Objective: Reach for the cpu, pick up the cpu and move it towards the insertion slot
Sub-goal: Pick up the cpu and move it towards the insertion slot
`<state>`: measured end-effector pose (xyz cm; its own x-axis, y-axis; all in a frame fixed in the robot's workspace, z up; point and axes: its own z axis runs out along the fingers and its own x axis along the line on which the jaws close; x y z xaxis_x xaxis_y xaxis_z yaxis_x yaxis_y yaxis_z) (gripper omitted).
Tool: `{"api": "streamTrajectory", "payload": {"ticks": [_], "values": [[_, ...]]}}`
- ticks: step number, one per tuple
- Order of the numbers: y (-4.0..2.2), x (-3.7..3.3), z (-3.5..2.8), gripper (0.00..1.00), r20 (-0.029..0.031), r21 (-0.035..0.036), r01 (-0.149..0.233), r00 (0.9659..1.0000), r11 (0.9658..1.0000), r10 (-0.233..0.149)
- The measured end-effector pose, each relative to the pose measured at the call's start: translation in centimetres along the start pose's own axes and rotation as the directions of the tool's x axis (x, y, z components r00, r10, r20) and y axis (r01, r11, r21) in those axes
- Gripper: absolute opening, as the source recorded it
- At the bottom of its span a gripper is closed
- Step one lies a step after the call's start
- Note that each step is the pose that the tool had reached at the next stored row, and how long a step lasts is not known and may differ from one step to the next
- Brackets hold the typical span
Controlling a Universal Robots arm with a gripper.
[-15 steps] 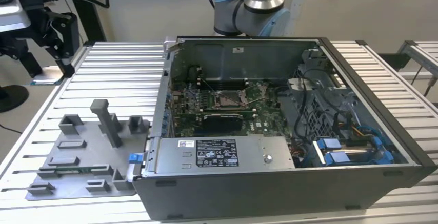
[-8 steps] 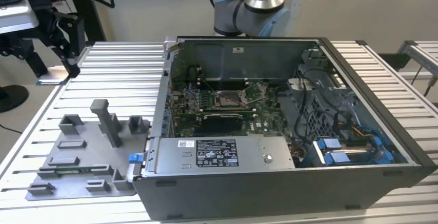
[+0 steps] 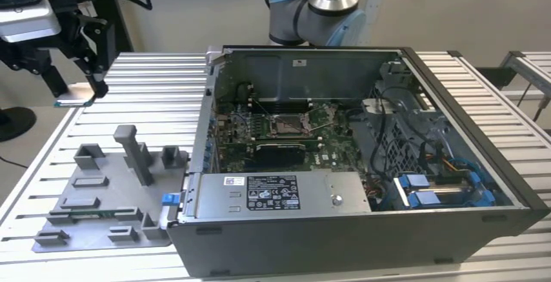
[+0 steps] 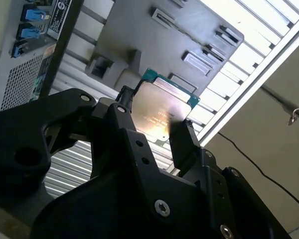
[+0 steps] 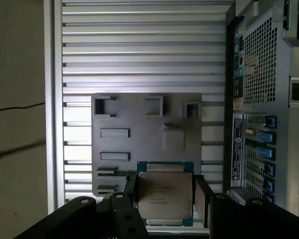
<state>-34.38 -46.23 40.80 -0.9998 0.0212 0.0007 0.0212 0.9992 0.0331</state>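
Silvery-white on its lid and green round the rim, the small thin square cpu point(image 5: 164, 199) is pinched by two opposite edges between the black fingers of the gripper point(image 5: 165, 189), whose jaws are closed on it. The reach and the pick-up look done: the chip hangs in the air, clear of the flat grey plastic tray point(image 5: 139, 119) with its rectangular recesses, which lies straight beyond the fingertips on the ribbed aluminium table point(image 5: 139, 45). What is left, I judge, is the carry. The insertion slot point(image 3: 288, 125) (the square socket with a shiny metal frame inside the open dark grey computer case point(image 3: 301, 243)) sits well apart from the gripper, toward the exterior view's right. That leg calls for a firm, level hold and enough height to clear the case wall. The cpu lies flat, lid facing the wrist and underside facing the table. Being square, it has no real long axis; its edges run parallel with the tray's sides and the table's ribs
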Motion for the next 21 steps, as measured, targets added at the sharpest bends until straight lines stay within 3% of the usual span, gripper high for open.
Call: {"api": "streamTrajectory", "payload": {"ticks": [21], "values": [[0.07,-2.95,0.0,0.0,0.0,0.0,0.0,1.0,1.0,0.0]]}}
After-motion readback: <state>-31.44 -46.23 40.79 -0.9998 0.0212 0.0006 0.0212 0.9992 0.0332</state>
